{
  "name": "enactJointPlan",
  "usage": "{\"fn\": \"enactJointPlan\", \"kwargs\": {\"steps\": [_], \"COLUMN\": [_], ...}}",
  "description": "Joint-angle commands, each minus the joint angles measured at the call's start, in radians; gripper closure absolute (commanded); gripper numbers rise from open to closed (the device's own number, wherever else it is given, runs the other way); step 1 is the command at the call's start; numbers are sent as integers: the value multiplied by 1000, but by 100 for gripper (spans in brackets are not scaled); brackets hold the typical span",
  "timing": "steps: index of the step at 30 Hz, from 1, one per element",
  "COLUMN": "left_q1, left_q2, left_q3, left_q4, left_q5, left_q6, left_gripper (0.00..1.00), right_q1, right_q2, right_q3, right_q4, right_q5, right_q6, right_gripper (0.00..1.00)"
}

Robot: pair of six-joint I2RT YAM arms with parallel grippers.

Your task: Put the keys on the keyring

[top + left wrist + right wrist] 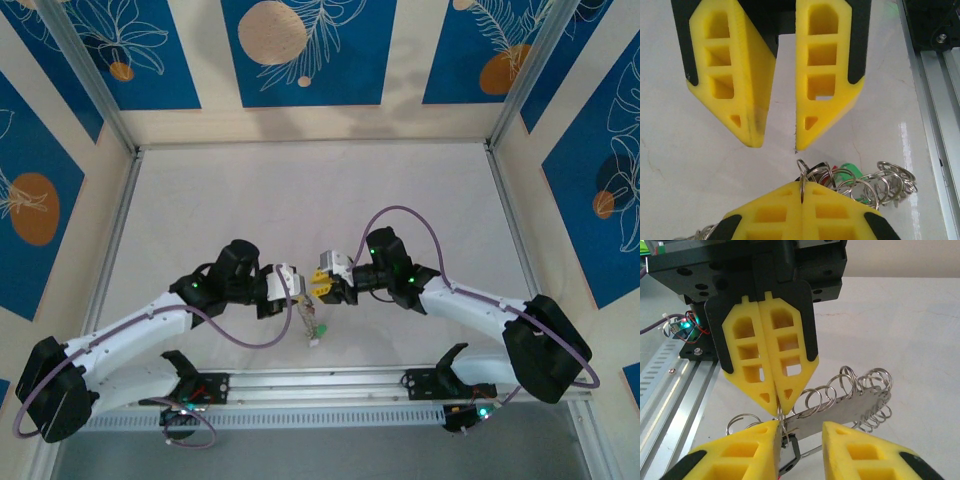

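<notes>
The keyring is a flat steel strip carrying several wire rings, hanging just above the white table. My left gripper is shut on a thin ring at the strip's end, and its fingertips pinch that ring from above in the right wrist view. The keys hang under it: a black-tagged one, with red and green tags bunched beside it. My right gripper is open, its left finger against the ring and black tag, the strip hanging beyond its empty gap. From above, both grippers meet tip to tip, with the keys dangling below.
An aluminium rail runs along the near edge, close to the keys. Both arm bases stand on it. Open white tabletop lies beyond the grippers, boxed in by patterned walls.
</notes>
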Motion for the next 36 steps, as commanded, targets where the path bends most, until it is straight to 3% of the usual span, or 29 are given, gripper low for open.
{"fn": "enactJointPlan", "kwargs": {"steps": [1,11,19,26,34,36], "left_q1": [-5,-8,-11,-12,-12,-12], "left_q2": [-24,-31,-48,-70,-82,-78], "left_q3": [33,33,26,17,-1,-1], "left_q4": [5,10,21,21,76,86], "left_q5": [29,35,45,31,40,42], "left_q6": [33,48,52,55,30,23], "left_gripper": [100,100,100,100,100,100], "right_q1": [-7,0,5,4,11,16], "right_q2": [7,63,105,107,120,112], "right_q3": [24,57,71,61,72,65], "right_q4": [-51,-93,-83,-79,-90,-64], "right_q5": [-66,-109,-122,-122,-143,-138], "right_q6": [-17,-20,-12,-8,-7,10], "right_gripper": [68,70,82,100,99,91]}}
